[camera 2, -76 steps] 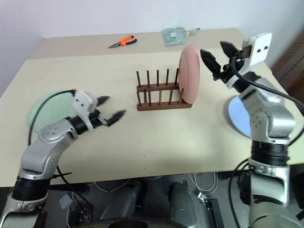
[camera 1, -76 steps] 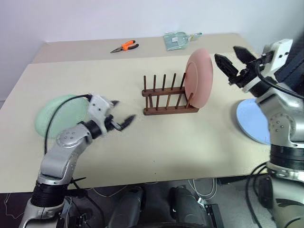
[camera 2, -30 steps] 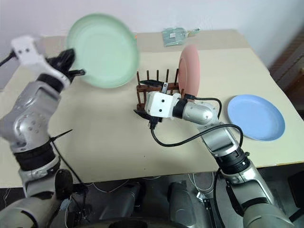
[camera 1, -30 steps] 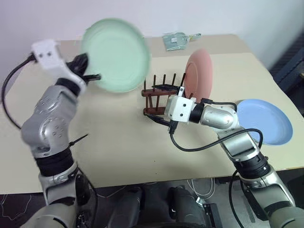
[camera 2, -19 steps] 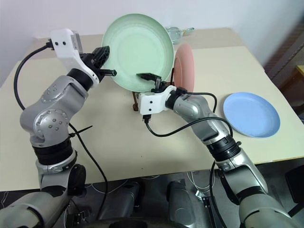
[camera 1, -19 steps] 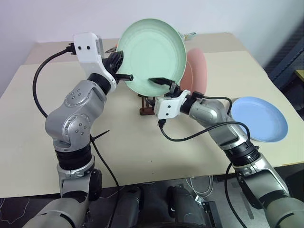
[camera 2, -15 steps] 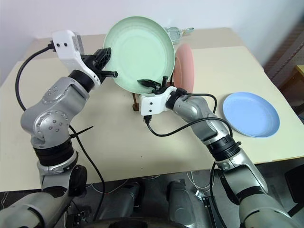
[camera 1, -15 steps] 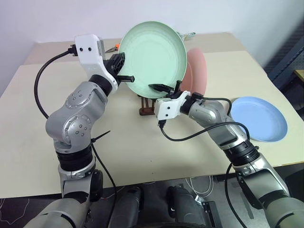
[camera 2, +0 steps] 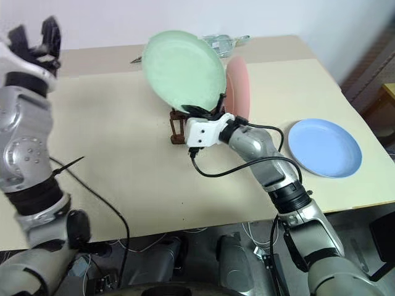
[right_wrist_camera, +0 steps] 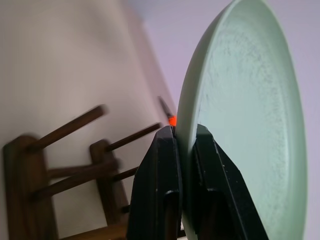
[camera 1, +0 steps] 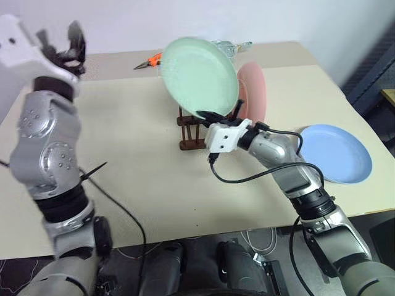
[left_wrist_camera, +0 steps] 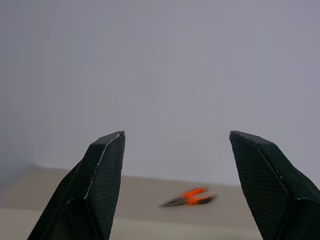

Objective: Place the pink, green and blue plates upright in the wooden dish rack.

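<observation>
Centrally, the right end effector pinches the green plate by its lower rim above the wooden dish rack. Far left, the left end effector is raised, its fingers spread and empty.

A broad beige tabletop fills most of the room before me, and a second beige surface of a darker shade butts against its far edge, with a thin seam between the two. Behind that rises a plain, pale wall of a soft greyish lilac, evenly lit with no strong shadows. Below the near edge the floor is dark and strewn with pale cables, and at the far right a dark blue piece of furniture stands beside the tabletop.
</observation>
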`<state>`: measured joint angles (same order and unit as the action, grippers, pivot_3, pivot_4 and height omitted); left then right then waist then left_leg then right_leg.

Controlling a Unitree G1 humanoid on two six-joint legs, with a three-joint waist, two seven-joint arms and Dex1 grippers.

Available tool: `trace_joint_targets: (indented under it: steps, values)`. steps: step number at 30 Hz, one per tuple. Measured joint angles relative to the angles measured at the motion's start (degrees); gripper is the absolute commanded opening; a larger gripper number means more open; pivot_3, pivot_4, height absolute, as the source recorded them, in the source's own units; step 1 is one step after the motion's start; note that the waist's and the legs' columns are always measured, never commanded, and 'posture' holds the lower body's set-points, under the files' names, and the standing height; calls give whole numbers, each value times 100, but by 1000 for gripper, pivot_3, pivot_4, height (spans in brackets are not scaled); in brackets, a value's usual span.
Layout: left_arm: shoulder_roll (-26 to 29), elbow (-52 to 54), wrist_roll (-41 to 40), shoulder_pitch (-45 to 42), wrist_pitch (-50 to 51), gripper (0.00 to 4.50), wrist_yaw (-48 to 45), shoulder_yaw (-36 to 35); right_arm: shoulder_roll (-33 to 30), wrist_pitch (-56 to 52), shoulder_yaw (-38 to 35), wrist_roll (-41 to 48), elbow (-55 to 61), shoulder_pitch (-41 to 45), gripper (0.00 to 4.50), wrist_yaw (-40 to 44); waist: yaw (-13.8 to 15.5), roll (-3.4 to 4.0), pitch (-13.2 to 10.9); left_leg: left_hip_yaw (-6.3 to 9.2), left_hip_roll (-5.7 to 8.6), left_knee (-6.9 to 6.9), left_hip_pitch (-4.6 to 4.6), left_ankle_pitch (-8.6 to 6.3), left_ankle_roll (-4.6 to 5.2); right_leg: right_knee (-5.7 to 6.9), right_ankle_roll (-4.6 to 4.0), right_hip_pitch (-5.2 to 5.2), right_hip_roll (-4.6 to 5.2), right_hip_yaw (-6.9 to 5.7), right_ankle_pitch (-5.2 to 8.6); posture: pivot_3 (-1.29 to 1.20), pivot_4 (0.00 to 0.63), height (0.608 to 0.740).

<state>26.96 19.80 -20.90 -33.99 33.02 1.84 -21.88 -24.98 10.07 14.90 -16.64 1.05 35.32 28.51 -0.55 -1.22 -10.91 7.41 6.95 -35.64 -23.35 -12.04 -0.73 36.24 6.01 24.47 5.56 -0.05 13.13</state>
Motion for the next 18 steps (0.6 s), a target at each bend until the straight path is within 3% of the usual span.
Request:
trace_joint_targets:
  steps: [4,6,12,18]
  values:
    - [761,-18,455,1715,-611,3398,-1345,898,436,-1011,-613,1776,1015,-230,0,356,-12,4,-1,2,-2,4,0,-18,31,-10,-5,-4,2,7,-2,0,150,740]
    - [682,41,411,2419,-752,3398,-1939,1337,626,-1932,-952,2730,1531,-272,0,377,3,6,-2,8,-7,2,-3,-24,41,-11,-11,-2,1,5,-5,0,150,740]
    - [412,596,191,3058,-988,3398,-2714,1835,1122,-3834,-1391,4554,2232,-561,0,-28,0,23,0,8,-26,7,-3,-24,38,-11,-27,4,-1,2,-4,0,150,740]
    - [265,719,196,3270,-974,3398,-2938,2181,1268,-4679,-1754,5298,2242,-553,0,-557,-3,25,-1,3,-28,9,-3,-23,37,-11,-23,8,-1,1,-7,0,150,740]
